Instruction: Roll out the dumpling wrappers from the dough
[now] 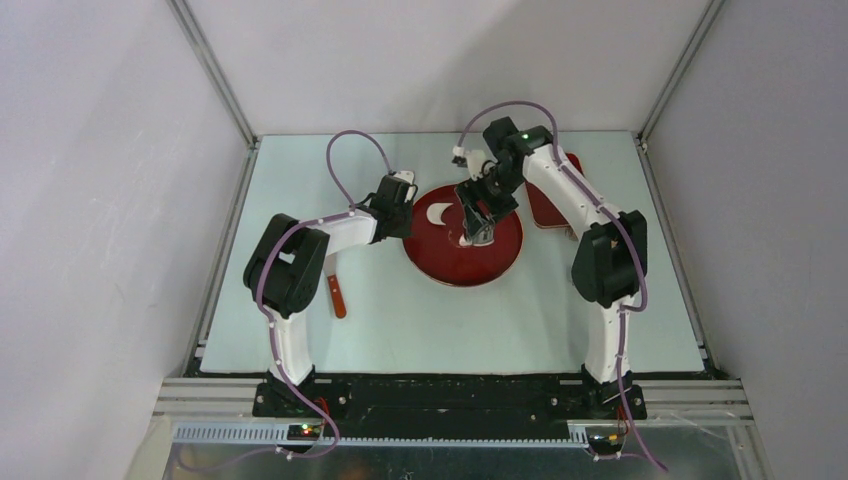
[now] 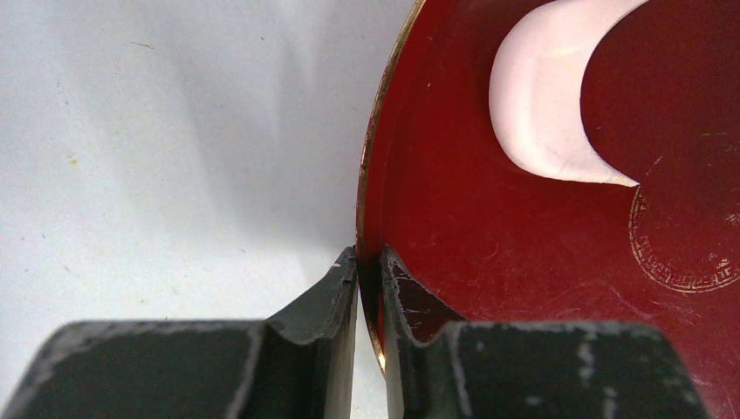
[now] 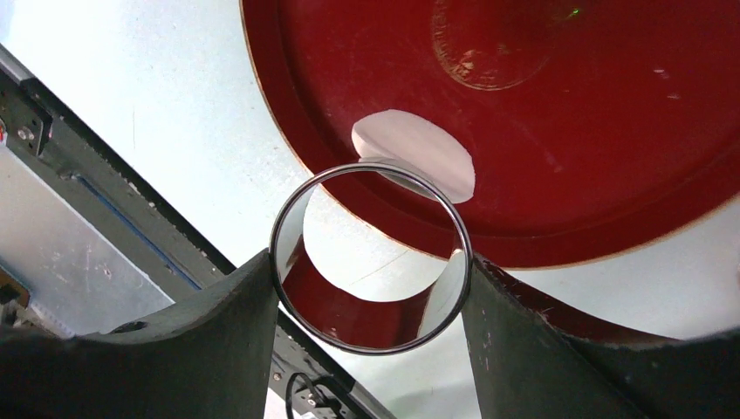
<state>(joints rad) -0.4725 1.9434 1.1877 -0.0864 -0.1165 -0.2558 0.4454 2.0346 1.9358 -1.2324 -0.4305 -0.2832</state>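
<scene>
A red plate point(image 1: 450, 265) lies mid-table. My left gripper point(image 1: 404, 218) is shut on the plate's left rim; in the left wrist view point(image 2: 368, 262) the gold-edged rim sits between the fingers. A white crescent scrap of dough point(image 1: 438, 212) lies on the plate's left part, and it also shows in the left wrist view point(image 2: 541, 96). My right gripper point(image 1: 480, 230) is shut on the shiny metal ring cutter point(image 3: 375, 327) and holds it above the plate's middle. A small round white wrapper point(image 3: 414, 150) hangs from the cutter above the plate point(image 3: 593, 157), partly behind the ring.
A reddish-brown stick-shaped tool point(image 1: 337, 297) lies on the table beside the left arm. A second red flat object point(image 1: 548, 205) lies behind the right arm at the back right. The pale table ends at metal rails left, right and front.
</scene>
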